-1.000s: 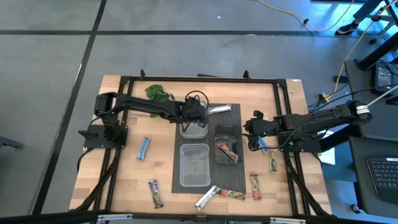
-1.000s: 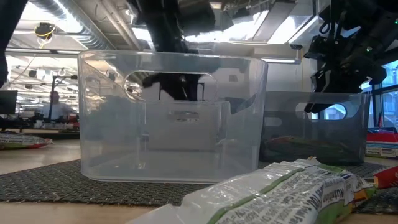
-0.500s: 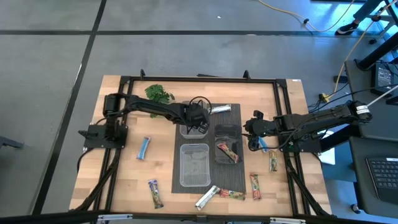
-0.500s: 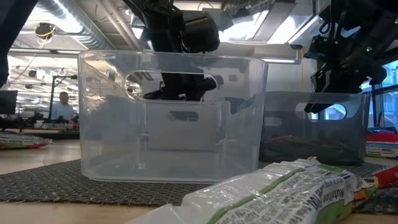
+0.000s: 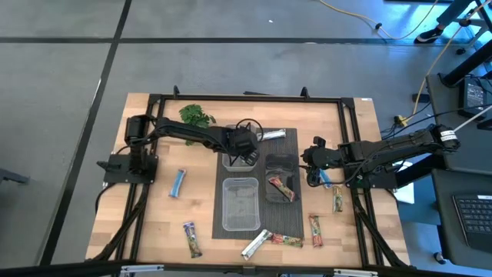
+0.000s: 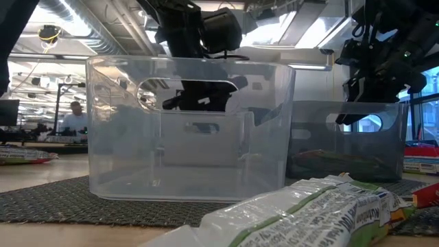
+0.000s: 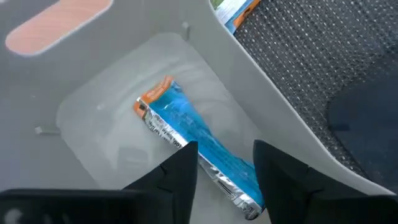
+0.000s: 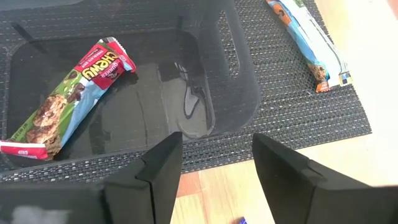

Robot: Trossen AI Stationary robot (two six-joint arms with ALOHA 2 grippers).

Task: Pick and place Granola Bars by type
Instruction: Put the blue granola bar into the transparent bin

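Wood-slat table [image 5: 161, 223] w/ dark woven mat [image 5: 291, 223] at centre, three tubs on it. Left gripper [image 5: 244, 146] hangs over the far clear tub [image 5: 239, 161], fingers apart, a shiny blue bar [image 7: 193, 146] lying loose on the tub floor below. Right gripper [image 5: 310, 165], fingers spread, sits just beside the smoky tub [image 8: 242, 74], which holds a red-green bar [image 8: 68, 93]. Other bars lie scattered round the mat edges; open wood at left.
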